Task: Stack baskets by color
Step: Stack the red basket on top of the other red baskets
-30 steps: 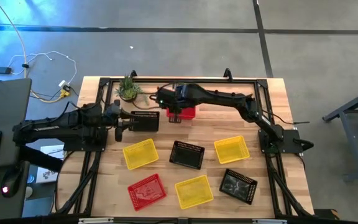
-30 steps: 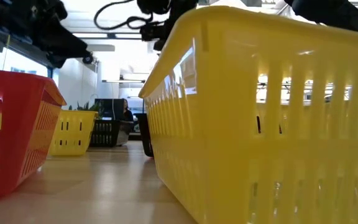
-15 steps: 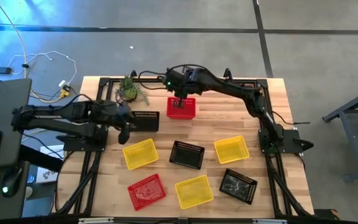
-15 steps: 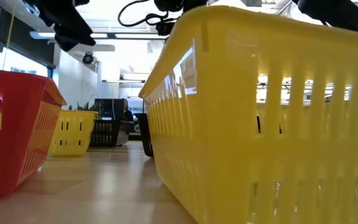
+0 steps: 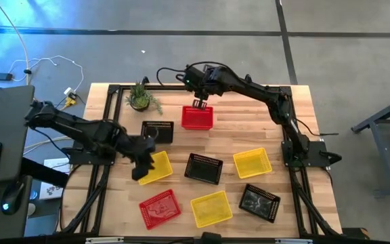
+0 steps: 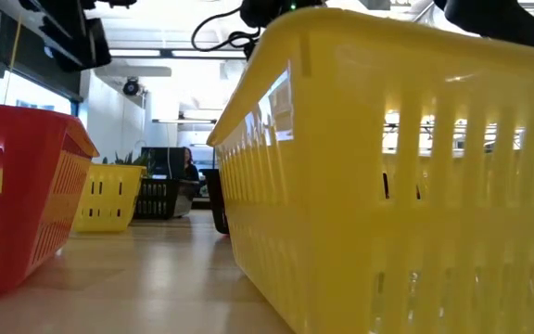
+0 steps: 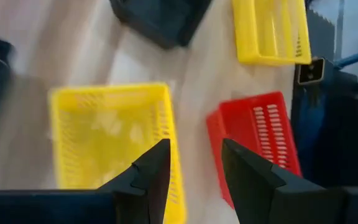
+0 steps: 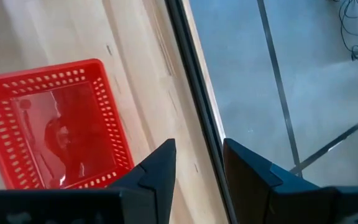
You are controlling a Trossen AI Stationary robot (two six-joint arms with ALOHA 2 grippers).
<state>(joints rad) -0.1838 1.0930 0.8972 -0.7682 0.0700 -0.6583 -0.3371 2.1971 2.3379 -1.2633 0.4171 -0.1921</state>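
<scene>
My left gripper (image 5: 142, 168) (image 7: 194, 158) hangs open, tipped downward, above the left yellow basket (image 5: 154, 167) (image 7: 107, 134), touching nothing. My right gripper (image 5: 198, 104) (image 8: 197, 158) is open above the far rim of a red basket (image 5: 198, 117) (image 8: 51, 130) that stands on its base by the table's far edge. A black basket (image 5: 158, 131) rests left of it. Across the near half stand two more black baskets (image 5: 204, 168) (image 5: 260, 202), three yellow ones (image 5: 252, 163) (image 5: 211, 209) and a red one (image 5: 160, 207) (image 7: 260, 140).
A small potted plant (image 5: 140, 97) stands at the far left corner. A black metal frame (image 8: 194, 87) runs along the table's far edge, with floor beyond it. In the low view a yellow basket (image 6: 387, 186) fills the foreground beside a red one (image 6: 17, 204).
My left gripper has swung from beside the far-left black basket toward the table's near edge, tipping downward, and now hangs over the left yellow basket. My right gripper has risen and drawn back toward the far edge, uncovering the red basket, which stays on the table.
</scene>
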